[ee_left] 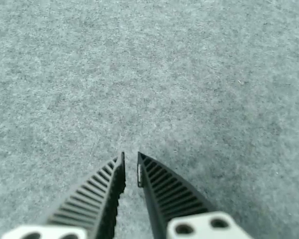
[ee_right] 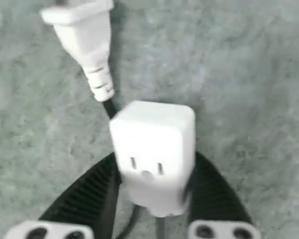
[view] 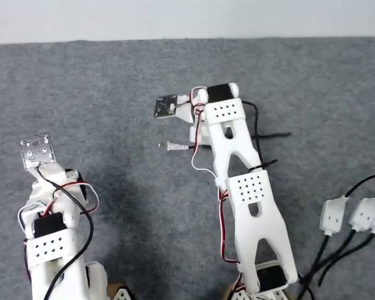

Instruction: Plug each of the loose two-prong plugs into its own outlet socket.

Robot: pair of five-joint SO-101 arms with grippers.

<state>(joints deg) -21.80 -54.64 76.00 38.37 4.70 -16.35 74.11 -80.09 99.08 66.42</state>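
Desk [view: 112, 81]: grey, felt-like cover, pale wall strip along the far edge. Left arm [view: 50, 244]: white, at the near left corner of the high view, standing well apart from all task items. Left claw [ee_left: 130, 155]: black ribbed jaws drawn almost together with a thin slit between the tips, nothing in it, bare grey desk beneath. Right arm [view: 250, 194]: white, extended from the near edge toward the middle of the desk. Right claw [ee_right: 154, 159]: jaws spread and clamped on either side of one outlet socket [ee_right: 154, 134], a white block with its two slots and round hole facing the wrist camera. Two-prong plug [ee_right: 82, 32]: white, lying on the desk just beyond the held socket and not inserted; it is angled to one side of the socket, with a black cord [ee_right: 108, 107] running from its ribbed end toward the socket. In the high view the same plug [view: 177, 147] lies beside the front of the right arm, prongs pointing toward the left arm's side. Outlet sockets [view: 362, 212] already joined to plugs: a cluster of white blocks with black cords at the right-hand edge of the desk, well apart from both claws.
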